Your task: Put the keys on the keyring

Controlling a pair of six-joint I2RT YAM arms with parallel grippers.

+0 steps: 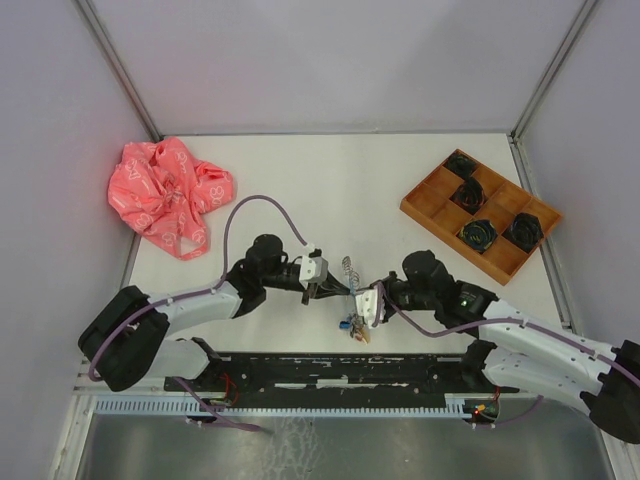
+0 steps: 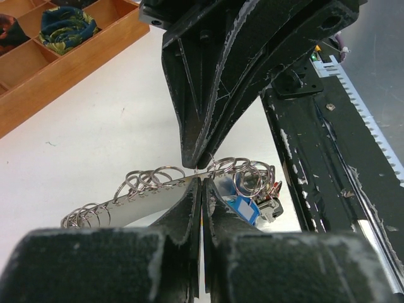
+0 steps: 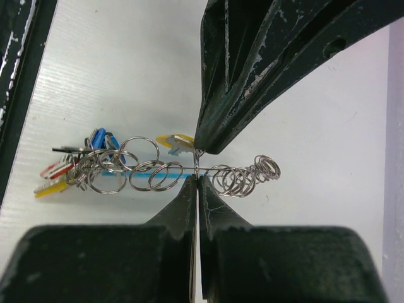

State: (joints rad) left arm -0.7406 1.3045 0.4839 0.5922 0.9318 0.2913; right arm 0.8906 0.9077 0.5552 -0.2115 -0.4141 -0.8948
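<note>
Pinching the keyring (image 3: pixel 151 172) with my left gripper (image 2: pixel 199 172) and right gripper (image 3: pixel 197 169) both clamped on its wire, I steady it so the keys (image 3: pixel 96 137) can thread on.

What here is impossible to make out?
- Top view: the keys are too small to count.
- Left wrist view: the left gripper hides part of the keys.
- Right wrist view: overlapping loops of the ring chain hide which keys are threaded.
- Top view: the dark items in the wooden tray are too small to identify.
</note>
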